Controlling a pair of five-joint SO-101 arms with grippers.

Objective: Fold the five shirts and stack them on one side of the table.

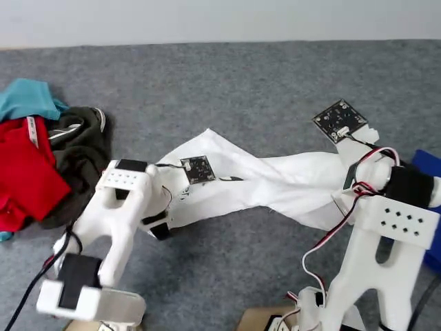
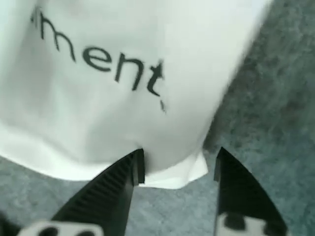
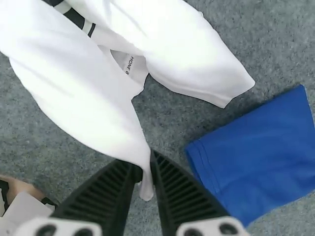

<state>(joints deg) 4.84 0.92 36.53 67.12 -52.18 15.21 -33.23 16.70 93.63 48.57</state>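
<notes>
A grey, carpet-like covering is stretching over the whole desk, and a pale wall is running along its far edge.

The white shirt is lying across the middle of the desk as a long, twisted band, with dark print showing on the fabric in the left wrist view. The left claw is standing partly open at one end of it. The shirt's hem is sitting in the gap between the two dark fingers, and nothing is being squeezed. The right claw is pinching closed on a narrow fold of the white shirt at the other end, with cloth hanging between the fingertips.

A blue shirt is resting folded flat near the right edge of the desk, just beside the white shirt's loose sleeve but apart from it. At the left edge a red shirt, a teal shirt and a dark shirt are lying crumpled together in one heap, well apart from the blue one.

From above, the left arm is covering the white shirt's left end. The right arm, with its wires, is overlapping the shirt's right end and part of the blue shirt.
</notes>
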